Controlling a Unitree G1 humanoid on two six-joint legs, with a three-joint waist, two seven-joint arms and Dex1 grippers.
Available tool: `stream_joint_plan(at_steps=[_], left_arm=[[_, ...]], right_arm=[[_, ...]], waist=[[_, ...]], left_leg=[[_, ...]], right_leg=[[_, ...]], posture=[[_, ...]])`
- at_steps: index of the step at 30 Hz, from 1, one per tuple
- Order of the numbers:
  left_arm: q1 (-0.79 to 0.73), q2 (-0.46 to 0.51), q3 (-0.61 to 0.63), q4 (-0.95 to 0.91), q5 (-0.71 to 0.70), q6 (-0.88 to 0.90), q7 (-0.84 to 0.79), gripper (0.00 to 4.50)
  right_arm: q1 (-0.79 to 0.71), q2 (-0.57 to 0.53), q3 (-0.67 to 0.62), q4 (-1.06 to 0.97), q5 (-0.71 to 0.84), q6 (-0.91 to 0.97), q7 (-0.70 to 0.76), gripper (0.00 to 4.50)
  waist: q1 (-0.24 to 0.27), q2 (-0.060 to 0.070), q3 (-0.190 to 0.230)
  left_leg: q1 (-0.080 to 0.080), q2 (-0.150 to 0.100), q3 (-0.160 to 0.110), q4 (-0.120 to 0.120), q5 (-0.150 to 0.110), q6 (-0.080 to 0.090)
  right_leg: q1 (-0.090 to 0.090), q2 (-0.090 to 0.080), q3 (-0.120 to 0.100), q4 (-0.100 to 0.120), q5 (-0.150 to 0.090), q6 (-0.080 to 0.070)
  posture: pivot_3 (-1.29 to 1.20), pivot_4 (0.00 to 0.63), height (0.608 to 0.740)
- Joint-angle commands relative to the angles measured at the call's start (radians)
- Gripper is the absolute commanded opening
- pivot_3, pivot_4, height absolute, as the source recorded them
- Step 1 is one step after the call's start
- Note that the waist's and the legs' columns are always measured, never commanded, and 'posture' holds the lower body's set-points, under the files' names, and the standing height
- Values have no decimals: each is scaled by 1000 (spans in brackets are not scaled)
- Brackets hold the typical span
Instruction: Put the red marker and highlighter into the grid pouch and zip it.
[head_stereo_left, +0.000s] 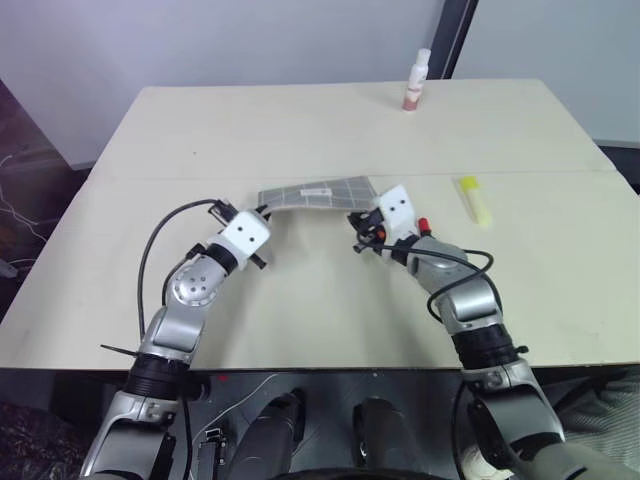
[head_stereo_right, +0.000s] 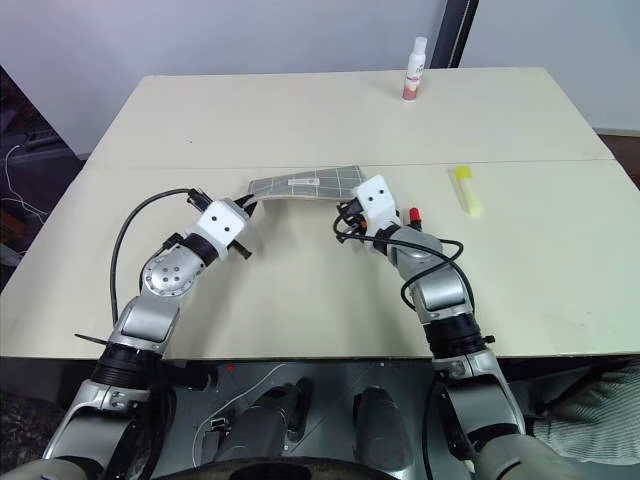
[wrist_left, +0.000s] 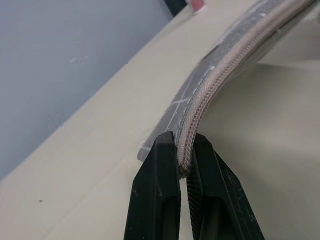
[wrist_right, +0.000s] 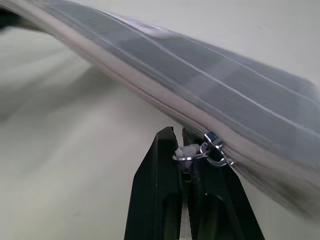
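Reaching inward, left end effector (wrist_left: 181, 165) pinching grid pouch (head_stereo_left: 318, 193) end; right end effector (wrist_right: 181, 145) apparently clamped on zip pull (wrist_right: 192, 151).

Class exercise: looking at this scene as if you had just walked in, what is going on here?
A two-armed robot holds the grid pouch up off the table between its hands. The left hand is shut on one end of the zip edge. The right hand is shut on the zip pull at the other end. The highlighter lies on the table beyond the right arm, and the red marker peeks out beside that wrist, so neither is in the pouch yet. A small bottle stands at the far edge.
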Motion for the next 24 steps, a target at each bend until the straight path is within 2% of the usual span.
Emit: stream_joint_plan(at_steps=[1, 13, 18, 23, 24], left_arm=[[-8, -9, -32, -22, 6, -22, -8, 0], [-60, -33, -83, 28, 31, -36, -5, 0], [-67, -40, -84, 14, 26, -28, -5, 0], [-38, -21, -68, 0, 22, -40, -3, 0], [-27, -13, -60, -5, 23, -40, 0, 0]], right_arm=[[-39, 21, 73, 5, -28, -47, 59, 20], [-107, 106, 230, 70, -111, -150, 180, 20], [-103, 126, 243, 92, -133, -176, 190, 20], [-85, 101, 195, 72, -133, -179, 174, 20], [-77, 91, 175, 62, -122, -170, 174, 357]], waist=[[1, 0, 0], [0, 0, 0], [1, 0, 0], [1, 0, 0], [1, 0, 0]], left_leg=[[0, 0, 0, 0, 0, 0], [0, 0, 0, 0, 0, 0], [0, 0, 0, 0, 0, 0], [0, 0, -1, 0, 0, 0], [0, 0, -1, 0, 0, 0]], right_leg=[[0, 0, 0, 0, 0, 0], [0, 0, 0, -1, 0, 0], [0, 0, 0, -1, 0, 0], [0, 0, 0, 0, 0, 0], [0, 0, 0, -1, 0, 0]], posture=[[0, 150, 740], [0, 150, 740], [0, 150, 740], [0, 150, 740], [0, 150, 740]])
